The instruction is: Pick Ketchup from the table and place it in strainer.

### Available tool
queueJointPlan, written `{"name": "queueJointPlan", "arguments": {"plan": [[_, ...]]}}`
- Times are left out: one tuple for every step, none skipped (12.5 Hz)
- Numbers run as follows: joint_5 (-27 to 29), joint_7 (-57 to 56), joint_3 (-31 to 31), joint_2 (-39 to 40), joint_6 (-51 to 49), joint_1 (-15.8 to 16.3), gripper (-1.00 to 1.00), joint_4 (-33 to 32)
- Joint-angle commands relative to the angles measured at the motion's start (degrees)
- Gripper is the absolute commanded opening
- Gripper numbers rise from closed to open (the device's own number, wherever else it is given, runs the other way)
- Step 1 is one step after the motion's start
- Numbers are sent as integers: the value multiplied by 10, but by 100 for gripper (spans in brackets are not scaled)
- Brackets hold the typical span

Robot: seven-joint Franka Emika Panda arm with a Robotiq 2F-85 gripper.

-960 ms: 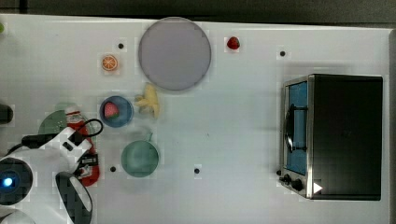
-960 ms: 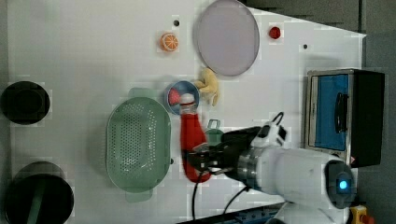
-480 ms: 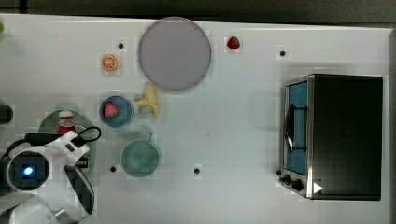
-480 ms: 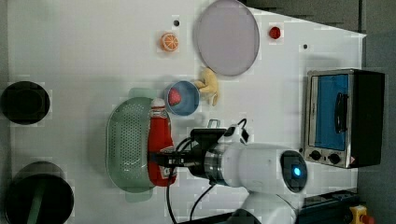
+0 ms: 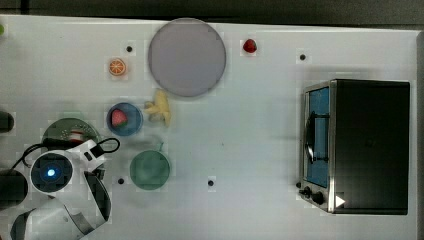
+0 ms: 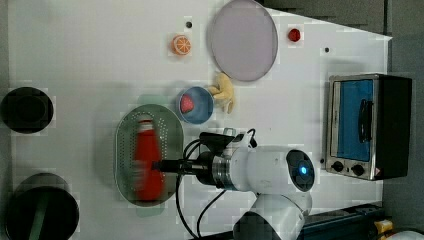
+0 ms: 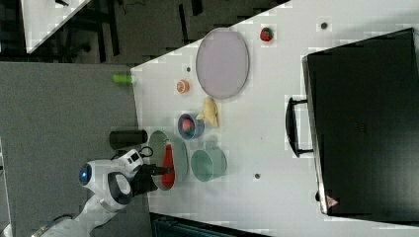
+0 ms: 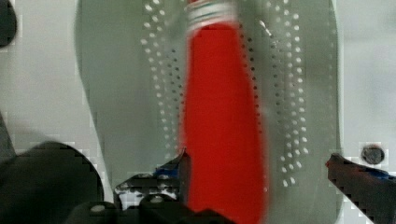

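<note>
White tabletop (image 6: 100, 60), perforated oval strainer (image 6: 125, 150) cradling smooth red ketchup (image 6: 148, 165), tool (image 8: 261, 172) spread wide.

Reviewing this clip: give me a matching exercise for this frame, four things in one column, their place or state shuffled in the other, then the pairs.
Things:
1. ketchup
2. blue bowl
3. orange slice
4. gripper

Places or states:
A. holds a pink-red piece
B. open, over the strainer
C. lying in the strainer
D. on the bare table, at the left view's left of the grey plate

Pairs: 1-C, 2-A, 3-D, 4-B
</note>
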Motion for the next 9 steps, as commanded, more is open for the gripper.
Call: {"name": "queueJointPlan", "arguments": {"plan": [[2, 30, 1, -54, 0, -11, 100, 36], [5, 30, -5, -74, -4, -25, 100, 43], [6, 30, -10, -96, -14, -41, 100, 51], [6, 30, -17, -117, -32, -57, 100, 61], [6, 29, -28, -139, -59, -74, 100, 72], [8, 30, -44, -158, -99, -89, 100, 83], [15, 30, -65, -176, -146, -104, 100, 97], [25, 30, -90, -192, -193, -119, 100, 114], [29, 29, -119, -205, -246, -132, 100, 135]]}}
